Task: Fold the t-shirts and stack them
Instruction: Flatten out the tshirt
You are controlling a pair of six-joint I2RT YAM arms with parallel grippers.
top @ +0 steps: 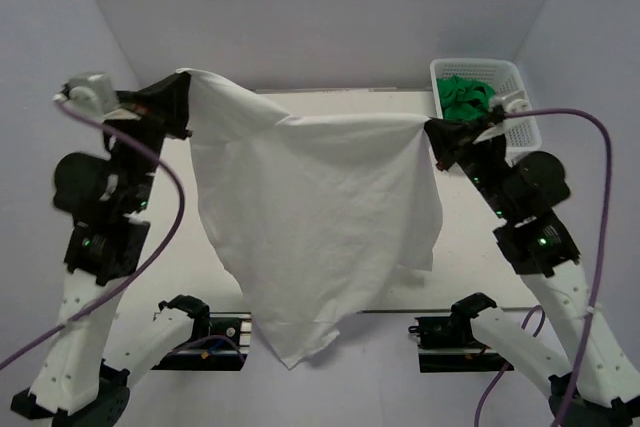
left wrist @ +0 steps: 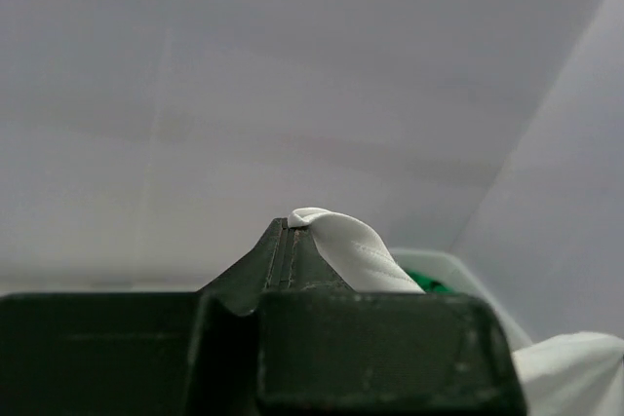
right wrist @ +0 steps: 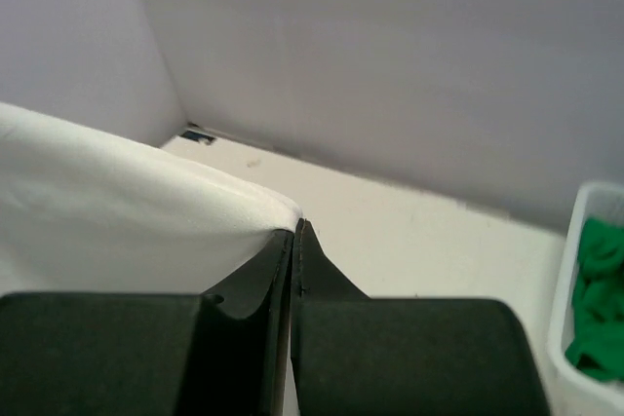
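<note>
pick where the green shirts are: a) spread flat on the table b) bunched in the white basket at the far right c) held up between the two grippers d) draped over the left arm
B: the green shirts sit bunched inside the white basket, while the white t-shirt is what hangs between the left gripper and right gripper.

One plain white thin-cloth t-shirt (top: pixel 310 217) is in view. Bright green cloth shirts (top: pixel 466 95) lie bunched together, and their number cannot be told. There is one white plastic lattice basket (top: pixel 478 65) and one pale flat table (top: pixel 340 99). Two white-and-black robot arms stand there, a left arm (top: pixel 95 247) and a right arm (top: pixel 540 237). Each carries one black two-finger gripper, the left gripper (top: pixel 183 87) and the right gripper (top: pixel 432 127), two in all. Two purple cables run along them, one (top: pixel 178 192) on the left and one (top: pixel 607 197) on the right.
</note>
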